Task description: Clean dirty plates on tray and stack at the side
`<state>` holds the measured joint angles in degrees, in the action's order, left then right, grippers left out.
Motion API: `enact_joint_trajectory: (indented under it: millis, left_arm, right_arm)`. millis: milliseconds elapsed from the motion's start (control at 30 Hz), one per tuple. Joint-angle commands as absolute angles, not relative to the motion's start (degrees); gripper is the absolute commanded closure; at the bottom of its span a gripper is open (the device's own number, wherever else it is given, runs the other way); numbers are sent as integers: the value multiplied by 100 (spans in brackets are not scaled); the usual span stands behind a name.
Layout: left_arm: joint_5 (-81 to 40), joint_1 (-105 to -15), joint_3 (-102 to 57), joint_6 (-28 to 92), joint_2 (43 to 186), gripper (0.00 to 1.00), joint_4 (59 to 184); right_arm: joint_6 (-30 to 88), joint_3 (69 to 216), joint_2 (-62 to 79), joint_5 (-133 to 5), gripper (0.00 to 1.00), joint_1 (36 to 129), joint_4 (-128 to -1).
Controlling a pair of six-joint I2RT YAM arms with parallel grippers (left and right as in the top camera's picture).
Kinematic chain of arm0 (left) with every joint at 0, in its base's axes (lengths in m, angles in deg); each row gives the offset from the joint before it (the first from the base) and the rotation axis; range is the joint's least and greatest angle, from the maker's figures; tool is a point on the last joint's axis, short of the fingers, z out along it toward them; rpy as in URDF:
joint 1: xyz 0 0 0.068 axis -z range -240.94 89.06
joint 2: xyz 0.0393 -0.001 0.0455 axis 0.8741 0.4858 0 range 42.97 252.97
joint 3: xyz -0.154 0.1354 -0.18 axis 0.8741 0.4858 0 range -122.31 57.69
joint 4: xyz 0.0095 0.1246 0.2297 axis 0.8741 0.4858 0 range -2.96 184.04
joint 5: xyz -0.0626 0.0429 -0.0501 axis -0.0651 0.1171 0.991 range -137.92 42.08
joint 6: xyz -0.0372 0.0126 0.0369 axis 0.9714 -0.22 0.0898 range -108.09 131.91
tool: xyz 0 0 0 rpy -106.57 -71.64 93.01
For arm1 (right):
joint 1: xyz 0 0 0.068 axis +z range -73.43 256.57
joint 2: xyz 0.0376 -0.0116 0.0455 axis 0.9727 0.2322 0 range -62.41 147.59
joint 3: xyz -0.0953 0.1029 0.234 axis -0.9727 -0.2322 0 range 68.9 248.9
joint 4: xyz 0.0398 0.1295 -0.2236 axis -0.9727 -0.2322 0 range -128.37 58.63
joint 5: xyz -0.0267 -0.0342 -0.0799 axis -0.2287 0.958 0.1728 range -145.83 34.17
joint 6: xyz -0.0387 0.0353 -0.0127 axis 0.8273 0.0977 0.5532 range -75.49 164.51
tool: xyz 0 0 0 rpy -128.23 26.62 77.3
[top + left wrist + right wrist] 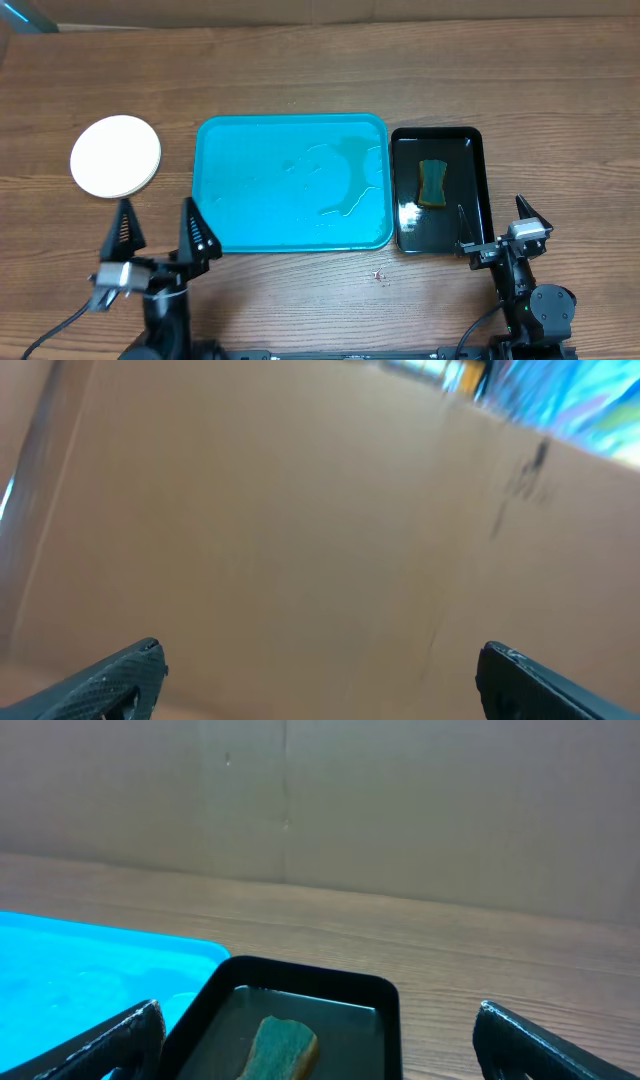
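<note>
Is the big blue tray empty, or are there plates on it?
Empty of plates. The tray holds only a watery puddle; the plates sit off it, on the table to its left.

We see a sponge (283, 1048) in the black tray (300, 972). Left of it the teal tray (90, 970); right gripper (317, 1015) spread wide.

Soft, even light fills the overhead view, with only faint, short shadows on the table (320, 70). The white plates (116, 156) are nearly washed out. Pale sheen marks wet patches on the tray (240, 190), and small glare spots sit on the glossy black tray (470, 215). The left wrist view is blurred throughout; the right wrist view is dimmer but fairly sharp
</note>
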<state>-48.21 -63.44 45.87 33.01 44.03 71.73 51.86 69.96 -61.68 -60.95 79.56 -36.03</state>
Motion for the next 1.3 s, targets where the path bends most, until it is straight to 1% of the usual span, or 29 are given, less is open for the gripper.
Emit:
enact_joint_trajectory:
  millis: [0,133,233,400,533,667,800,933,1267]
  left_arm:
    - [-4941,-6359,5092,3380,4318,0,7179]
    - [-4948,-6359,5451,3378,4318,0,7273]
    - [-4992,-6359,5593,3356,4318,0,7588]
    - [-4981,-6359,5656,3085,4316,0,8648]
    - [-4935,-6357,5669,2718,4318,0,9155]
    - [-4673,-6357,5728,2272,4316,0,9166]
    - [-4587,-6357,5733,2185,4316,0,9149]
    - [-4207,-6353,5733,1623,4318,0,9109]
    - [-4255,-6353,5733,1616,4323,0,9114]
  right_arm:
    - [5204,6935,-6225,-6082,0,7945,-3577]
    - [5204,6935,-6225,-6082,0,7945,-3577]
    - [5204,6935,-6225,-6082,0,7945,-3577]
    - [5204,6935,-6225,-6082,0,7945,-3577]
    - [5204,6935,-6225,-6082,0,7945,-3577]
    - [5204,6935,-6225,-6082,0,7945,-3577]
    - [5204,6935,-6225,-6082,0,7945,-3577]
    - [5204,6935,-6225,-6082,0,7945,-3577]
    - [5204,6935,-6225,-6082,0,7945,-3577]
